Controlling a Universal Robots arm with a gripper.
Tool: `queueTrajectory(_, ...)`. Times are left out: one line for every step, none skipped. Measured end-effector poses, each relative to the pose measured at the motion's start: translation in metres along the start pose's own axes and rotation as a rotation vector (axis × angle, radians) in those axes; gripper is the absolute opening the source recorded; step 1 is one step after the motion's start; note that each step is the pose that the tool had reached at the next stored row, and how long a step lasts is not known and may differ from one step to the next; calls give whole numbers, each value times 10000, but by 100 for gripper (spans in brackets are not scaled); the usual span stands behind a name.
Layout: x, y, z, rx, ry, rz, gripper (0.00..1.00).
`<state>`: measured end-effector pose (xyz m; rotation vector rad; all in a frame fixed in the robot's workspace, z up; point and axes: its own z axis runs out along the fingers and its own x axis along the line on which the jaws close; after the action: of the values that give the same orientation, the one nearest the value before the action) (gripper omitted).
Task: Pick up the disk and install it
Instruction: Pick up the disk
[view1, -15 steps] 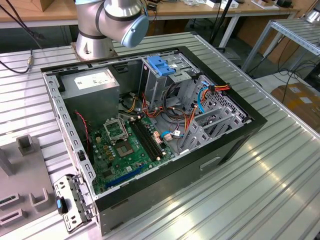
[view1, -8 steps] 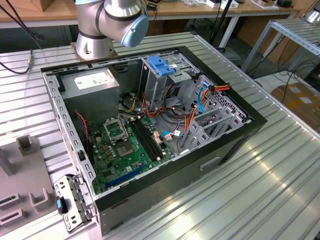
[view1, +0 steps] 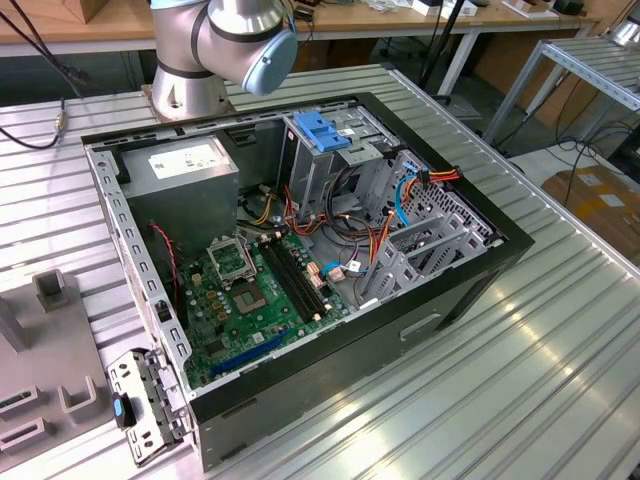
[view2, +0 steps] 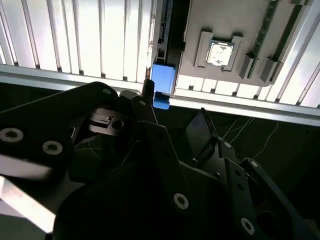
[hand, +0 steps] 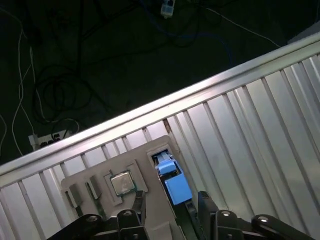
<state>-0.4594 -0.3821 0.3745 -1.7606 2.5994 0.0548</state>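
Over the grey holder (hand: 100, 175), the open, empty claw (hand: 171, 201) hovers; the disk (hand: 170, 175) stands in its slot.

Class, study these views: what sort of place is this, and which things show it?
Probably a robotics lab or workshop: a robot arm bolted to a ribbed metal table, an open computer case on it, and workbenches behind.

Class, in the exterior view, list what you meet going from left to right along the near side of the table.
Grey fixture plate → metal bracket with its blue tab → green motherboard → grey drive cage → bare ribbed table.
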Motion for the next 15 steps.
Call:
queueTrajectory(0,0,7,-4,8,-233,54)
queueTrajectory(0,0,14,-8,13,-436,54)
queueTrajectory(0,-1,20,-12,18,-632,54)
queueTrajectory(0,-1,26,-16,24,-816,54)
queueTrajectory(0,-1,34,-21,32,-1086,54)
queueTrajectory(0,-2,41,-26,38,-1303,54)
queueTrajectory(-7,1,47,-28,40,-1387,54)
queueTrajectory(-19,4,53,-28,41,-1415,54)
queueTrajectory(-30,6,58,-28,41,-1422,54)
queueTrajectory(-49,8,67,-28,43,-1426,54)
queueTrajectory(-62,11,77,-28,43,-1427,54)
queueTrajectory(-67,13,84,-27,42,-1427,54)
queueTrajectory(-72,14,89,-26,44,-1427,54)
queueTrajectory(-73,14,97,-27,45,-1427,54)
queueTrajectory(-74,14,105,-27,48,-1429,54)
